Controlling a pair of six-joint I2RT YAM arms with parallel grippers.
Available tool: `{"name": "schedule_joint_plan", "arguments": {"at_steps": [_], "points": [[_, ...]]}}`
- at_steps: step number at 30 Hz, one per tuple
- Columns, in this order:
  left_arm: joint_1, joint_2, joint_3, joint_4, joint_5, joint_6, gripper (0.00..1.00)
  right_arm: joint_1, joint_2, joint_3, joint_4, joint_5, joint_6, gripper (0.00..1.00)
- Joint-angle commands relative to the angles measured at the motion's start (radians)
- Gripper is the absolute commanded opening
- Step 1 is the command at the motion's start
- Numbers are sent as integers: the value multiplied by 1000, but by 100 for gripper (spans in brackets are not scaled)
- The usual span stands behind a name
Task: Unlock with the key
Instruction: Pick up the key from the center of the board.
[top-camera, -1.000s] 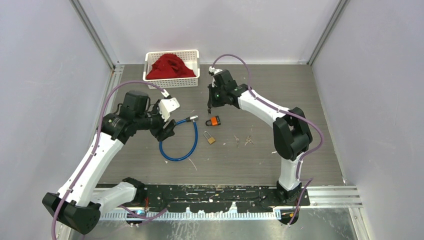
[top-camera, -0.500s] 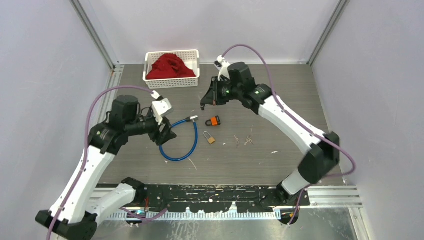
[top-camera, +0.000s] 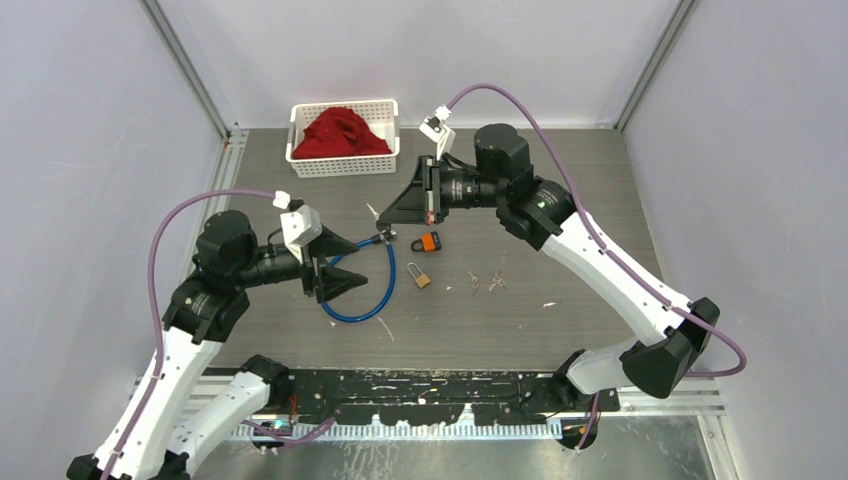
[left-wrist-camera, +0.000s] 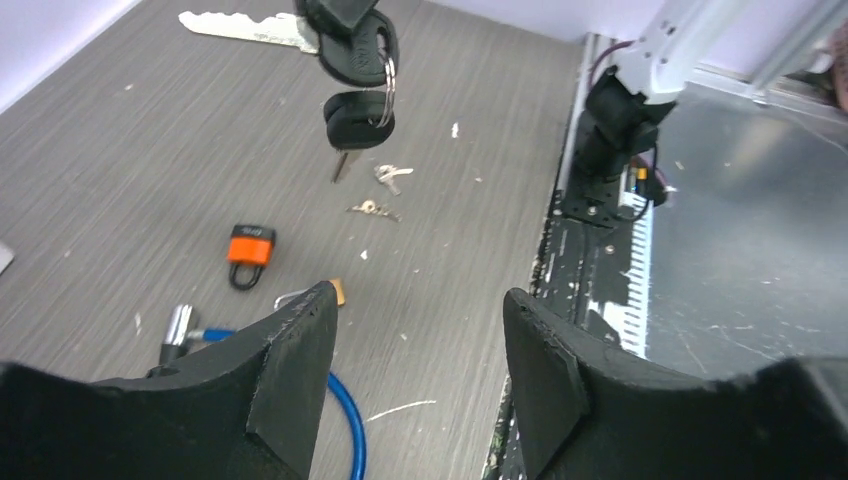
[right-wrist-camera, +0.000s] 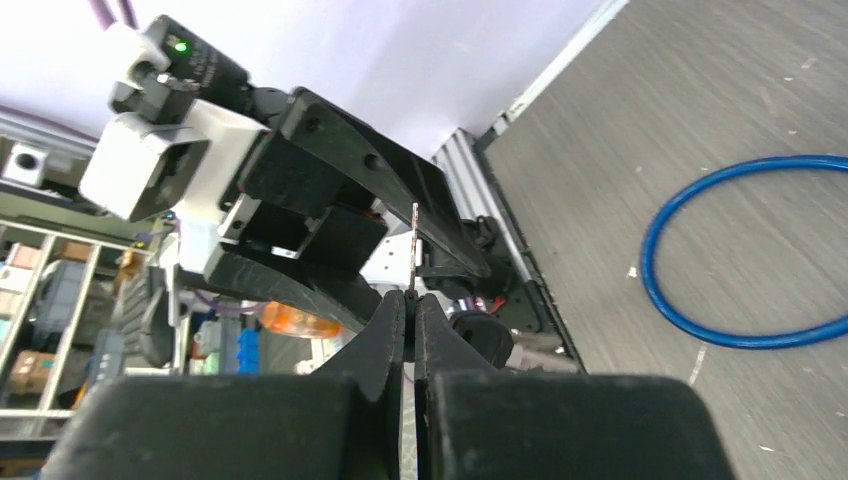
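My right gripper (top-camera: 388, 220) is shut on a bunch of black-headed keys (left-wrist-camera: 355, 55) and holds it in the air above the table. One silver blade (left-wrist-camera: 235, 26) sticks out sideways. It shows edge-on between the shut fingers in the right wrist view (right-wrist-camera: 413, 245). My left gripper (top-camera: 350, 266) is open and empty, above the blue cable lock (top-camera: 358, 295), facing the keys. The cable's metal lock end (top-camera: 383, 238) lies just under the right fingertips. An orange padlock (top-camera: 428, 242) and a brass padlock (top-camera: 420, 275) lie on the table.
A white basket (top-camera: 340, 166) holding a red cloth stands at the back left. Small loose keys (top-camera: 490, 282) lie right of the padlocks. The arms' black base rail (top-camera: 440, 390) runs along the near edge.
My right gripper has swung forward and left from the back of the table, carrying the keys. My left gripper has risen, turned to face right, and stands open.
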Motion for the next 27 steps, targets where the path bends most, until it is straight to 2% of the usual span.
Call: {"name": "schedule_joint_plan", "arguments": {"at_steps": [1,7,11,15,21,27], "points": [[5,-19,-40,174,154,-129,62,30,-43,26,135,-72,96,1],[5,-9,-82,297,94,-235,60,65,-32,40,185,-64,145,1],[4,10,-84,356,131,-306,59,89,-29,33,216,-48,162,1],[4,18,-92,374,233,-328,57,107,-31,26,230,-28,168,1],[3,12,-107,387,219,-332,57,117,-35,20,237,-14,171,1],[2,12,-93,386,205,-314,39,119,-51,8,232,-2,163,1]]}}
